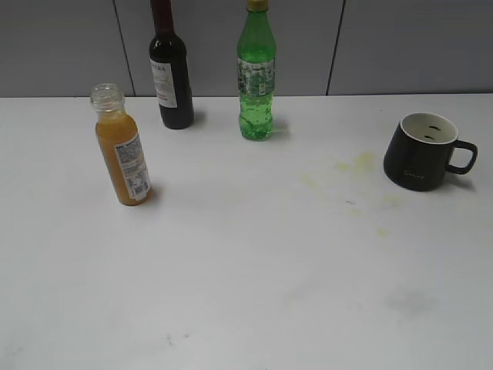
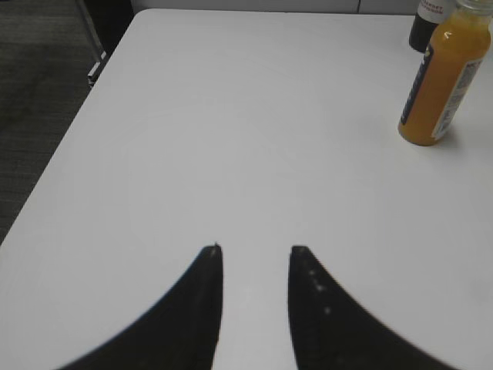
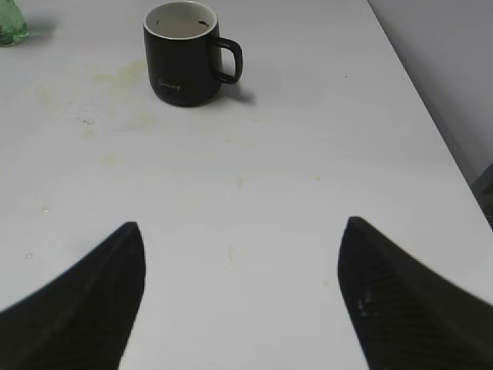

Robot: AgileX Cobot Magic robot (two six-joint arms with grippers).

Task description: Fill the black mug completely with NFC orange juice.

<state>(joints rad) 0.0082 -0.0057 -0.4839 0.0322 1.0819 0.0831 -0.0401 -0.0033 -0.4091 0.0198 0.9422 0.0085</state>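
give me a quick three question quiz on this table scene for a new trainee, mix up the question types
1. True or false: the squat matte black mug already holds orange juice.
2. Which bottle stands nearest the left gripper? A) green plastic soda bottle B) dark glass wine bottle C) small clear capless bottle of orange juice
3. Fill in: the right gripper fingers are spread ____, holding nothing.

Key: 1 false, its white interior looks empty; 2 C; 3 open.

Labels on bottles, lettering on black mug point(image 3: 185, 58): all illegible.
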